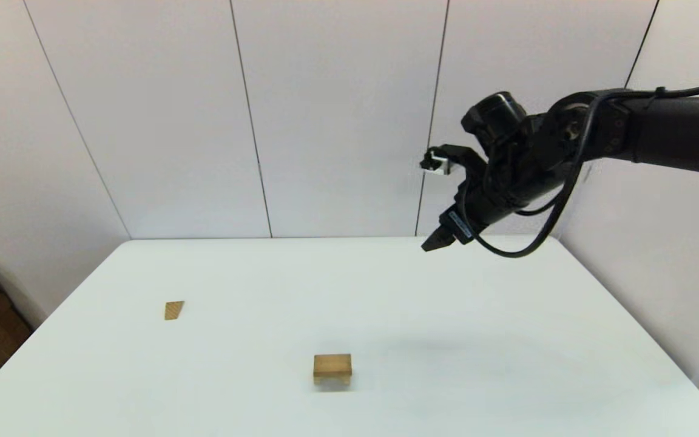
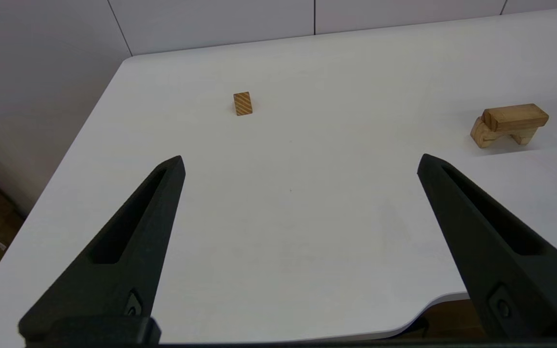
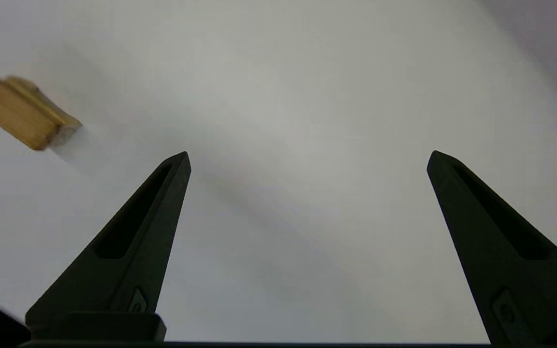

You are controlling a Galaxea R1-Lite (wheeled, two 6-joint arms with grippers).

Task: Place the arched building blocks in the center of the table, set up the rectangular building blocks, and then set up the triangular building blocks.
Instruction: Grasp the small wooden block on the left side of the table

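Head view: the rectangular block (image 1: 332,363) lay on the arched block (image 1: 332,381) near the desk's (image 1: 446,340) centre; the triangular block (image 1: 174,309) remained well apart, unplaced. The right hand (image 1: 437,240) hung high, empty.

Left wrist view: the left hand (image 2: 300,164) was wide, empty.

Right wrist view: fingers wide; nothing obstructed.

I have the right arm (image 1: 659,130) stretched in from the right, high up, wrist bent down and leftward. Its right gripper (image 3: 307,159) hangs in the air with fingers spread wide, gripping nothing. My left gripper (image 2: 300,162) is also wide apart and empty; that arm is outside the head view.
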